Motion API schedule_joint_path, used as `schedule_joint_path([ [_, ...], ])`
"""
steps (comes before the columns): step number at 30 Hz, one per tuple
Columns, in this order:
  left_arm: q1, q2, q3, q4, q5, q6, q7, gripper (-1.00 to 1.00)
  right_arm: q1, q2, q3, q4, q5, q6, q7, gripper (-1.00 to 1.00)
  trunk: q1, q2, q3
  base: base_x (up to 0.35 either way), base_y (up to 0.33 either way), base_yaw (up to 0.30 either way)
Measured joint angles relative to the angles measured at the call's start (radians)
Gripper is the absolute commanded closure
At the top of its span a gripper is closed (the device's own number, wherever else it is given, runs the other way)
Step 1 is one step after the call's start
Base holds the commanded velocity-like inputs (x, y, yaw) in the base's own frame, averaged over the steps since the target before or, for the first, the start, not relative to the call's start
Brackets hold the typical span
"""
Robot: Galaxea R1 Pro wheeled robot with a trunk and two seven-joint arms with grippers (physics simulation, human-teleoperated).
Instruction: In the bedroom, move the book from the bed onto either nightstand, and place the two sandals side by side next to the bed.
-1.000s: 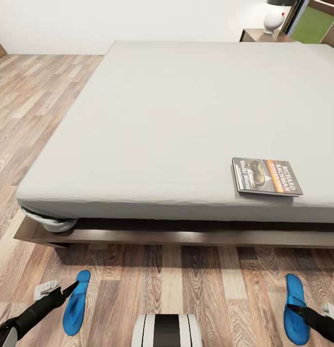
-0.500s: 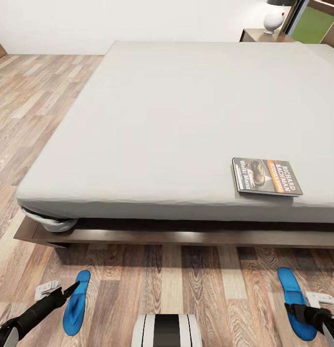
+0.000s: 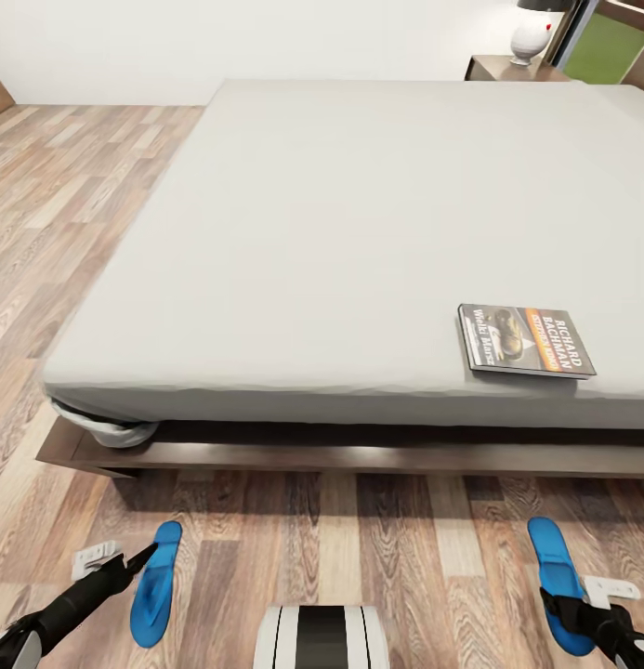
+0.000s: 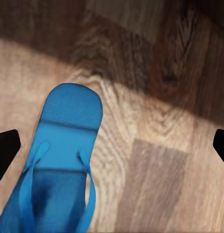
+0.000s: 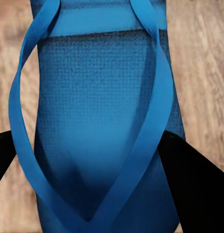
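The book (image 3: pixel 526 339) lies flat on the grey mattress of the bed (image 3: pixel 359 214), near its front right edge. One blue sandal (image 3: pixel 157 583) rests on the floor in front of the bed at left. My left gripper (image 3: pixel 120 559) is open beside it. In the left wrist view this sandal (image 4: pixel 63 160) sits close to one black finger (image 4: pixel 5 150), far from the other. The second sandal (image 3: pixel 556 583) is at right with my right gripper (image 3: pixel 596 602) shut on its strapped part; dark fingers (image 5: pixel 189 179) press both sides of that sandal (image 5: pixel 97 116).
A nightstand (image 3: pixel 503 67) with a white lamp (image 3: pixel 529 37) stands at the far right corner beside the window. The dark bed frame (image 3: pixel 359 457) juts out low over the plank floor (image 3: pixel 377 539). My base (image 3: pixel 322 636) is at the bottom centre.
The right gripper has dragged its sandal to the left and turned it a little. The whole view has shifted slightly, so the bed sits further right. The left arm and its sandal have stayed put.
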Motion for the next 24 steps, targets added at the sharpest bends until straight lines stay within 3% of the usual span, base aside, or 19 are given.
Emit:
schedule_joint_path([
  [10,0.000,0.000,0.000,0.000,-0.001,0.000,0.001,-1.00,0.000,-0.001,-0.002,-0.003,-0.005,-0.004,0.021,1.00,0.000,0.000,0.000,0.000,0.287,0.000],
  [12,0.000,0.000,0.000,0.000,-0.002,0.000,0.001,-1.00,0.000,-0.001,-0.003,-0.004,-0.013,-0.002,0.119,1.00,0.000,0.000,0.000,0.000,0.290,0.000],
  [13,0.000,0.000,0.000,0.000,-0.002,0.000,0.001,-1.00,0.000,-0.001,-0.005,-0.004,-0.018,0.003,0.236,1.00,0.000,0.000,0.000,0.000,0.290,0.000],
  [14,0.000,0.000,0.000,0.000,-0.002,0.000,0.001,-1.00,0.000,-0.001,-0.009,-0.003,-0.020,0.005,0.312,1.00,0.000,0.000,0.000,0.000,0.290,0.000],
  [17,0.000,0.000,0.000,0.000,-0.002,0.000,0.001,-1.00,0.000,-0.001,-0.013,-0.004,-0.020,0.007,0.412,1.00,0.000,0.000,0.000,0.000,0.290,0.000],
  [20,0.000,0.000,0.000,0.000,-0.002,0.000,0.001,-1.00,0.000,0.000,-0.014,-0.003,-0.017,0.004,0.404,1.00,0.000,0.000,0.000,0.000,0.290,0.000],
  [24,0.000,0.000,-0.001,0.000,-0.002,0.000,0.001,-1.00,0.000,0.006,-0.008,0.001,-0.011,-0.003,0.223,1.00,0.000,0.000,0.000,0.000,0.290,0.000],
])
